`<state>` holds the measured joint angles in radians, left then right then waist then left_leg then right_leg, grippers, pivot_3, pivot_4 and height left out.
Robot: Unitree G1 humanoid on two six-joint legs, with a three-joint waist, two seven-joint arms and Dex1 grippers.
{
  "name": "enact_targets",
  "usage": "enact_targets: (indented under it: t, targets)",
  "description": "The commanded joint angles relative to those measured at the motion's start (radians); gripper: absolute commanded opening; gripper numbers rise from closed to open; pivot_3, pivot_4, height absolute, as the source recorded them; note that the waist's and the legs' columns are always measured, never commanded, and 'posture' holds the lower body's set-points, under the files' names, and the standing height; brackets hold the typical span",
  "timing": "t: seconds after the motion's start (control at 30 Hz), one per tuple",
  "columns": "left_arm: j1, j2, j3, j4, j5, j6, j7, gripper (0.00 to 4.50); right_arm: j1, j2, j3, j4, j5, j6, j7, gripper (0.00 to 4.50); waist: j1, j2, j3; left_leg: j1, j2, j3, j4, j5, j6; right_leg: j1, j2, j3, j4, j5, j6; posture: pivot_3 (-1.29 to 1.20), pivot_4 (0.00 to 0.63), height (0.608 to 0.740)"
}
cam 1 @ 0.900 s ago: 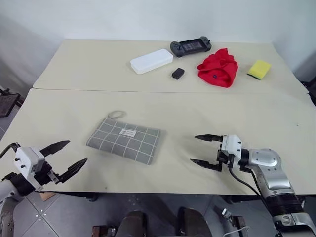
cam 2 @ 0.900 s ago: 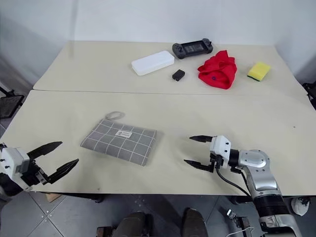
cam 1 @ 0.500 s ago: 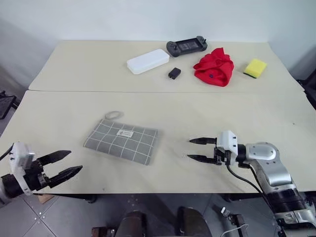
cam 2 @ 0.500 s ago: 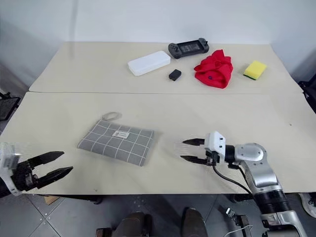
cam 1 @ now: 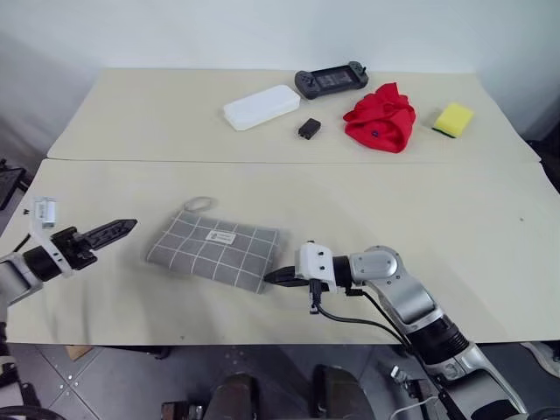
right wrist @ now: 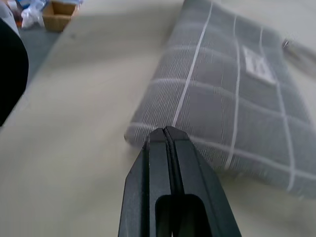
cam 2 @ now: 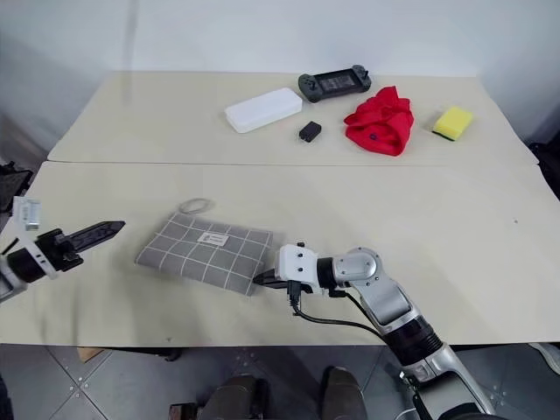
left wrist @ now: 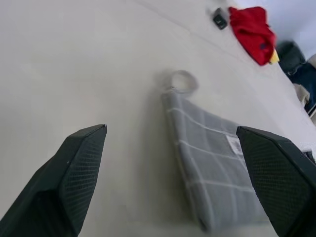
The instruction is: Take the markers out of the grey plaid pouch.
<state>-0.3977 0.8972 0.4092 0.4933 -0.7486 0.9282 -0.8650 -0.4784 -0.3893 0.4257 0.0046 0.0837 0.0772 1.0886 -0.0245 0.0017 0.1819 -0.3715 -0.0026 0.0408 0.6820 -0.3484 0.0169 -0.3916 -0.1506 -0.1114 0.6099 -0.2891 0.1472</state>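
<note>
Two grippers flank the flat grey plaid fabric pouch (cam 1: 215, 253) lying closed on the beige tabletop (cam 1: 437, 210): the right gripper (cam 1: 273, 276), clenched, noses against its near corner, probably seeking the opening, while the left gripper (cam 1: 122, 227) waits spread wide to steady it.

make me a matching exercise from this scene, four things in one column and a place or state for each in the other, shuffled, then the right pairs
Things:
1. grey plaid pouch
2. left gripper
3. right gripper
4. yellow sponge

Places or states:
A. fingers shut, tips at the pouch's near corner
B. far table, right of the red cloth
C. fingers spread wide, facing the pouch's loop end
D. lying flat on the near table, between the two grippers

Pairs: 1-D, 2-C, 3-A, 4-B
</note>
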Motion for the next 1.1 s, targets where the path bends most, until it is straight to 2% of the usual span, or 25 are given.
enact_targets:
  t: [0.03, 0.23, 0.43, 0.67, 0.9, 1.1]
  targets:
    - [-0.088, -0.039, -0.045, 0.044, 0.029, 0.036, 0.009, 4.50, -0.031, 0.017, 0.037, 0.015, -0.037, 0.046, -0.008, 0.01, -0.003, -0.001, 0.000, 0.000, 0.000, 0.000, 0.000, 0.000, 0.000, 0.000, 0.000, 0.000, 0.000, 0.000, 0.000, 0.00, 0.150, 0.740]
    - [-0.139, -0.078, -0.115, 0.032, 0.034, 0.169, -0.017, 4.50, -0.051, 0.004, 0.029, 0.040, -0.072, 0.087, -0.036, 0.01, -0.007, -0.002, -0.001, 0.001, 0.001, 0.002, 0.002, 0.000, -0.001, 0.000, 0.000, 0.000, 0.001, 0.000, 0.000, 0.00, 0.150, 0.740]
    - [-0.092, -0.091, -0.168, -0.060, 0.022, 0.301, -0.024, 4.50, -0.098, -0.037, -0.013, 0.102, -0.079, 0.059, -0.039, 0.01, -0.003, -0.002, -0.001, 0.002, 0.000, 0.003, 0.002, 0.000, -0.001, 0.001, -0.001, 0.003, 0.001, 0.000, -0.001, 0.00, 0.150, 0.740]
    - [-0.004, -0.146, -0.091, -0.233, -0.061, 0.461, 0.035, 4.50, -0.177, -0.074, -0.048, 0.235, -0.098, -0.024, -0.042, 0.01, -0.003, -0.002, -0.001, 0.003, 0.000, 0.003, 0.002, 0.000, -0.001, 0.001, -0.001, 0.004, 0.001, 0.000, -0.001, 0.00, 0.150, 0.740]
    - [0.101, -0.307, 0.055, -0.465, -0.145, 0.598, 0.201, 4.50, -0.236, -0.066, -0.080, 0.352, -0.106, -0.089, -0.062, 0.01, -0.003, -0.002, -0.001, 0.003, 0.003, 0.002, 0.002, 0.000, 0.000, 0.001, -0.002, 0.005, 0.000, 0.000, -0.001, 0.00, 0.150, 0.740]
    - [0.153, -0.526, 0.166, -0.642, -0.173, 0.670, 0.369, 4.50, -0.291, -0.115, -0.094, 0.457, -0.154, -0.141, -0.070, 0.01, 0.000, -0.001, -0.001, 0.003, 0.003, 0.002, 0.003, 0.001, 0.000, 0.003, -0.003, 0.006, -0.001, 0.000, -0.001, 0.00, 0.150, 0.740]
